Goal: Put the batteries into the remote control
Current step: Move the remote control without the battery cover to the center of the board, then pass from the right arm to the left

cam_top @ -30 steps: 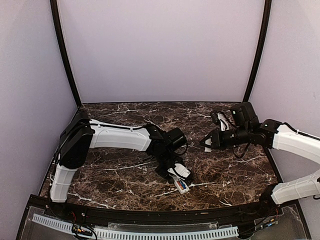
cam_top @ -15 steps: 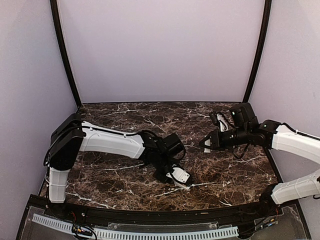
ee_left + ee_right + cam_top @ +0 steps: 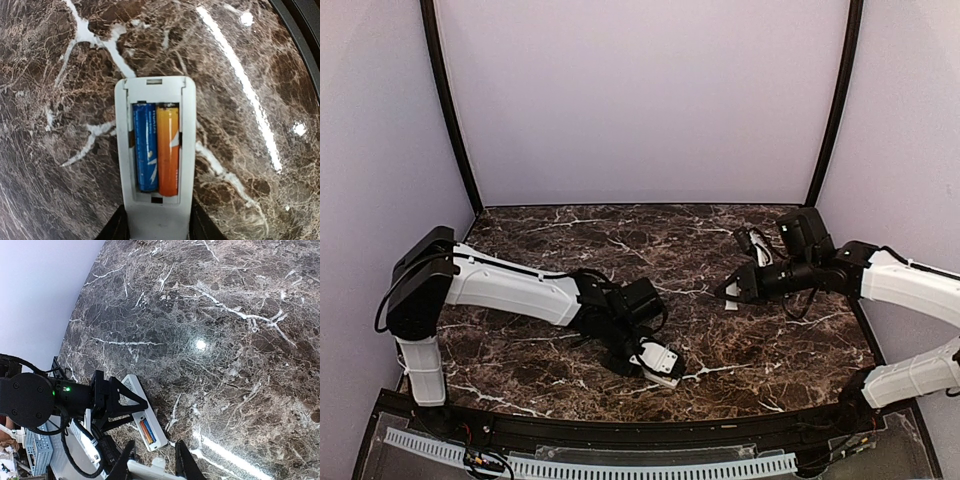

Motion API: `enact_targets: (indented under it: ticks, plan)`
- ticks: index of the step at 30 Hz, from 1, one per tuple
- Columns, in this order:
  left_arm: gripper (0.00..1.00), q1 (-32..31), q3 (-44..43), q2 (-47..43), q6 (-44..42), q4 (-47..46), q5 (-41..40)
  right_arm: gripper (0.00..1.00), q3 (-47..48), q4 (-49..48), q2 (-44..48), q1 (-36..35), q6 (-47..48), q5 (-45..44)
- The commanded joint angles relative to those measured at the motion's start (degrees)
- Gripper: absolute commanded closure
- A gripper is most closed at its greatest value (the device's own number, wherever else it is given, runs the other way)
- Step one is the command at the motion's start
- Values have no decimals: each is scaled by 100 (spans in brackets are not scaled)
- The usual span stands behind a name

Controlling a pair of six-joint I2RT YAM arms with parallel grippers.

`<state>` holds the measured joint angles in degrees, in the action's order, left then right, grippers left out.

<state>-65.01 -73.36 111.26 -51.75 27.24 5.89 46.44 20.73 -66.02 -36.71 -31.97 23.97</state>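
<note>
Your left fingers [image 3: 119,227] are clamped across the near end of the remote control [image 3: 155,90]. It sits near the front edge of the worktop [image 3: 250,150], resting or just lifted, I can't tell which, with its compartment open. The blue battery [image 3: 145,147] and the orange battery [image 3: 168,150] lie side by side in the bay. Well apart on the right, your right fingers [image 3: 126,465] pinch a white flat piece [image 3: 145,471], probably the cover. Careful: tilt the remote and the uncovered cells could roll out, and a crooked cover may jam or pry one loose.
</note>
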Motion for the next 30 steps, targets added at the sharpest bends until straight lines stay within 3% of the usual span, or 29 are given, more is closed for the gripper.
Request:
enact_targets:
  ticks: [1, 7, 17, 24, 27, 30]
  plan:
    - [57, -47, 602, -264, 214, 1186, -62, 98, 13, -159, -112, -77, 92, 159]
    - [49, -38, 740, -841, 568, 419, -42, 99, 409, -22, -343, -412, 348, -71]
    - [45, -38, 546, -2031, 2274, -744, 182, 98, 1393, 186, -579, -863, 708, -702]
    - [36, -31, 996, -2879, 4901, -2968, 259, 98, 2044, 114, -610, -1100, 387, -1354]
    - [40, 13, 1142, -3037, 6273, -3772, -27, 98, 2265, 80, -608, -1240, 193, -1767]
    - [46, 181, 1305, -3038, 7010, -4531, -104, 98, 2384, -47, -592, -1339, -25, -2015]
